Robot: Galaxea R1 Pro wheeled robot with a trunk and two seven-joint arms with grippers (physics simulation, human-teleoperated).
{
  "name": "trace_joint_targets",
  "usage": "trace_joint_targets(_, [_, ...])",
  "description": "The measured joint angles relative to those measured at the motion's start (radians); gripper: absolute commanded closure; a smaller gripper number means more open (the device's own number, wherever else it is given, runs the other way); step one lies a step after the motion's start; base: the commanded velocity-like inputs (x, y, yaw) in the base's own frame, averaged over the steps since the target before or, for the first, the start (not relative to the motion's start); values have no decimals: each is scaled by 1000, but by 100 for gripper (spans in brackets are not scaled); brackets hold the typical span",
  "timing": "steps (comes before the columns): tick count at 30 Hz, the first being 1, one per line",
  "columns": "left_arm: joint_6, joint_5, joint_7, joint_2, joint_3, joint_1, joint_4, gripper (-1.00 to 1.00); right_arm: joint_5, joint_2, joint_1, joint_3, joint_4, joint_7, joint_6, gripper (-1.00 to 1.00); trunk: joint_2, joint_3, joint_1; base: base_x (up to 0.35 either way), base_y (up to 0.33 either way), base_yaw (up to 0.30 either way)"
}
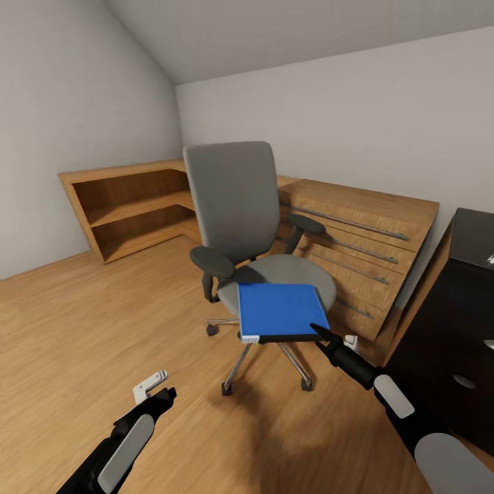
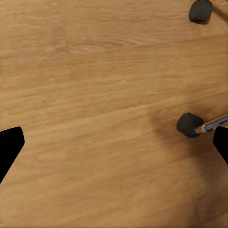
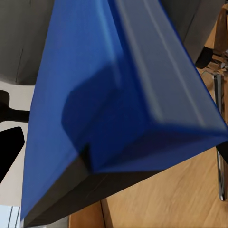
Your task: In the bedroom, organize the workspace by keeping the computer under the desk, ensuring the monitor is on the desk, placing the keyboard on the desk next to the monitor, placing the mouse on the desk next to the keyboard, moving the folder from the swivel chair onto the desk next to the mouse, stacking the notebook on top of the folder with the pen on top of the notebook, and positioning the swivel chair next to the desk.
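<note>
We have the right gripper [image 1: 320,331] at the near right corner of the folder [image 1: 281,310], which overhangs the chair [image 1: 237,206] seat's near edge; whether its jaws are closed on it we cannot tell; a corner hold could let it tip and slide to the floor [image 1: 82,322]; the left gripper [image 1: 161,385] hangs open and empty over wood planks; grey walls, low shelves far left.

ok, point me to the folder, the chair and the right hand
folder [image 1: 280,309], head view, middle of blue cover
chair [image 1: 230,199], head view, grey backrest
right hand [image 1: 320,331], head view, fingertips at folder's near corner
</note>
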Motion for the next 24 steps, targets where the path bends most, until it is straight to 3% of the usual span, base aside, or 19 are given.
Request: trace_joint_targets(24, [0,-3,-2,-5,-2,0,30,-100,1,-9,0,-3,0,1,-7,-100,0,0,0,0,1,0])
